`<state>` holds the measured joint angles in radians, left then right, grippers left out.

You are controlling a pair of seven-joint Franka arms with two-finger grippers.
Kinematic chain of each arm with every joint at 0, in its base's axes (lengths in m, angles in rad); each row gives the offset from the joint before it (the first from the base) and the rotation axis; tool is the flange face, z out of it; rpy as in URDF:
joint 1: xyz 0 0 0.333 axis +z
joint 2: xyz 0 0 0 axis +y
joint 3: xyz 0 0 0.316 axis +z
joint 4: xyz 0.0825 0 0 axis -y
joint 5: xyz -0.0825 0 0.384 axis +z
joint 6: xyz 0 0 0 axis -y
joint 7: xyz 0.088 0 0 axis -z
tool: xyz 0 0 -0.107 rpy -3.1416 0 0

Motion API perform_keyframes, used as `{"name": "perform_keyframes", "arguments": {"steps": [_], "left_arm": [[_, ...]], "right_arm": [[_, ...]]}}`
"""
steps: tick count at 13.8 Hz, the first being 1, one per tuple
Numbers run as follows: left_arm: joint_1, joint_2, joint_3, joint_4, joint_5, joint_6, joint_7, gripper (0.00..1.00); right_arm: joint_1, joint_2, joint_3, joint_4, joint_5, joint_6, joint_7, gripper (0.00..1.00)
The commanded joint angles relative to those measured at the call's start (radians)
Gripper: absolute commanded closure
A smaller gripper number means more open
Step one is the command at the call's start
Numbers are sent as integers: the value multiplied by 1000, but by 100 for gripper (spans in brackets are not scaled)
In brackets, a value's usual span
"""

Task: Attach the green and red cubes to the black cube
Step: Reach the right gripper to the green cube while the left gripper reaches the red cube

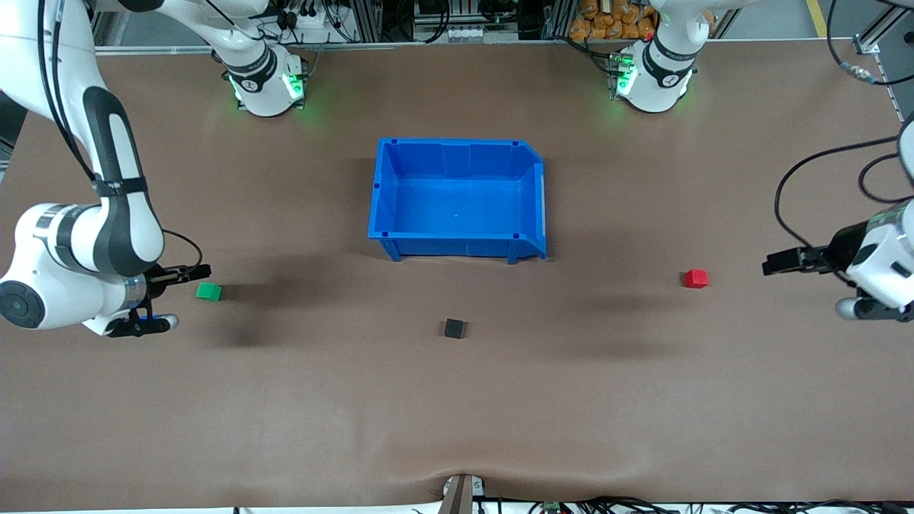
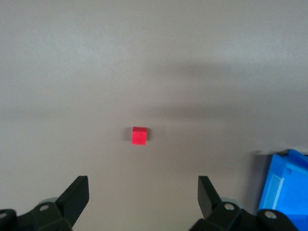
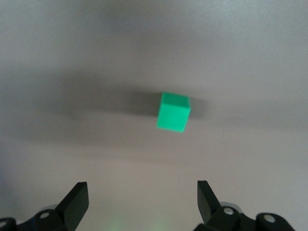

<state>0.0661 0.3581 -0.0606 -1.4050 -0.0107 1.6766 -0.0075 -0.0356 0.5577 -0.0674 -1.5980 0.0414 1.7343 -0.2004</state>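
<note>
The green cube (image 1: 209, 291) lies on the table toward the right arm's end. The red cube (image 1: 696, 278) lies toward the left arm's end. The black cube (image 1: 453, 328) lies between them, nearer to the front camera than the blue bin. My right gripper (image 1: 187, 297) is open and empty, just short of the green cube (image 3: 173, 112). My left gripper (image 1: 801, 287) is open and empty, some way short of the red cube (image 2: 139, 135). The wrist views show each gripper's own open fingers, the right gripper (image 3: 143, 195) and the left gripper (image 2: 143, 192), with its cube ahead of them.
An empty blue bin (image 1: 385, 185) stands mid-table, farther from the front camera than the three cubes; its corner shows in the left wrist view (image 2: 284, 187). The brown table mat has a wrinkle at its front edge (image 1: 460, 475).
</note>
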Motion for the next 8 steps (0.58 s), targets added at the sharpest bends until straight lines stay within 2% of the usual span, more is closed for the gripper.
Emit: {"name": "perform_keyframes", "arguments": {"steps": [1,4,6,8], "left_arm": [[-40,50,-1,31,17,46,-45,0],[-60,117,1,18,20,86,-66,0],[-58,134,2,18,20,89,-92,0],[-63,157,1,6,37,92,-136,0]], "right_arm": [[-35,1,5,-43,17,95,-17,0],[-38,-21,5,-124,20,200,-17,0],[-38,-66,5,-216,20,290,-13,0],[-35,-134,5,-360,20,495,-7,0]]}}
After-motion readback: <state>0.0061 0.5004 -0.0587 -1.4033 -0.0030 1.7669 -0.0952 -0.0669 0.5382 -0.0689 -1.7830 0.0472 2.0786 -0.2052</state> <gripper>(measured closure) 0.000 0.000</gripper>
